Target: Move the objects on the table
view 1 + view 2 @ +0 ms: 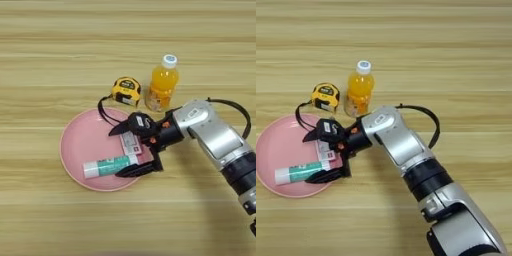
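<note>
1. The hand (pixel 122 152) reaches in from the right over the right part of the pink plate (pixel 80 145), its two black fingers spread wide apart.
2. One finger (pixel 125 128) points left above the card; the other finger (pixel 137 171) lies low near the plate's front rim, just beside the right end of the tube.
3. Between the spread fingers lie the small white-pink card (pixel 131 144) and the right end of the white tube (pixel 110 165). The hand grips nothing; whether a finger touches the tube or the card cannot be told.
4. The tube lies on its side on the plate, running left to right, its teal label facing up.
5. The card lies flat on the plate's right part, just above the tube's right end.
6. The yellow tape measure (pixel 126 91) sits on the bench (pixel 50 60) just behind the plate; its black strap (pixel 104 112) loops down onto the plate's rear rim.
7. The juice bottle (pixel 162 86) stands upright just right of the tape measure, white cap on, behind the silver forearm (pixel 215 135).
8. A black cable (pixel 428 122) arcs beside the forearm.
</note>
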You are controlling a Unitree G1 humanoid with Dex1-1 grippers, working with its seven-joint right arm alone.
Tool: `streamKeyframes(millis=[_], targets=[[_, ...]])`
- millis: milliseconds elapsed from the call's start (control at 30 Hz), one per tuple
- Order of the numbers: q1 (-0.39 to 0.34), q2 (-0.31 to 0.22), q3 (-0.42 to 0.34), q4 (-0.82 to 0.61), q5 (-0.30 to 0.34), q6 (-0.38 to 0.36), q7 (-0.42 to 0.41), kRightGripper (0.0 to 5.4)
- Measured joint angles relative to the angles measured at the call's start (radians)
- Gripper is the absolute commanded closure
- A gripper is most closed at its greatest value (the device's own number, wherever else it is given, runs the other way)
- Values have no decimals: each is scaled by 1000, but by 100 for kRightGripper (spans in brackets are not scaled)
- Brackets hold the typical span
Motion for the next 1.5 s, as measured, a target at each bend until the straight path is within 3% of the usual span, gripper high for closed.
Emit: streamKeyframes(millis=[67, 667, 1133, 1500], targets=[[0, 0, 0, 2, -9, 0, 0, 5], [-3, 26, 29, 67, -99, -45, -29, 210], [-5, 36, 37, 83, -103, -62, -30, 368], [-5, 48, 30, 87, -101, -61, -49, 374]])
